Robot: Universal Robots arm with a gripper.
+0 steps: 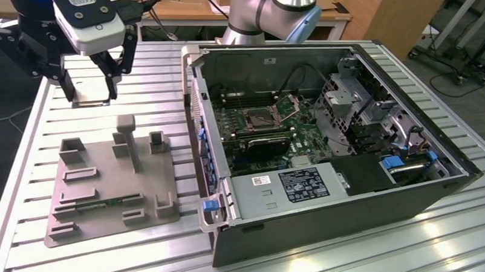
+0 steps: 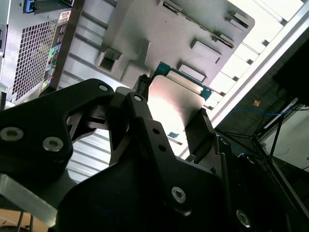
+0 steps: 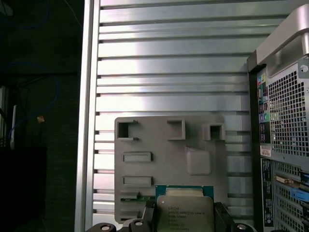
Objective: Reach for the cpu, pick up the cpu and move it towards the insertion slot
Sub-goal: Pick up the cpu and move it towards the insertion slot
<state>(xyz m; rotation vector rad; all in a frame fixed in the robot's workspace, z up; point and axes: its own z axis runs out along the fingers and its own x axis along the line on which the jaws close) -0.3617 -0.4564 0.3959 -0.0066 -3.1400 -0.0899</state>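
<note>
**One arm, one cpu in its grip**

End effector (image 1: 91, 93): fingers pointing down, raised over the slatted surface (image 1: 32, 135) near the far edge of the grey tray (image 1: 112, 186), clamped on the cpu (image 3: 186, 216) from two sides.
Cpu: one, held clear of the tray. Its lower edge is cut off in the first wrist view.
Computer case (image 1: 330, 175): one, open, beside the tray.
Insertion slot (image 1: 263, 120): one, inside the case, bracket raised, well apart from the cpu.
</note>
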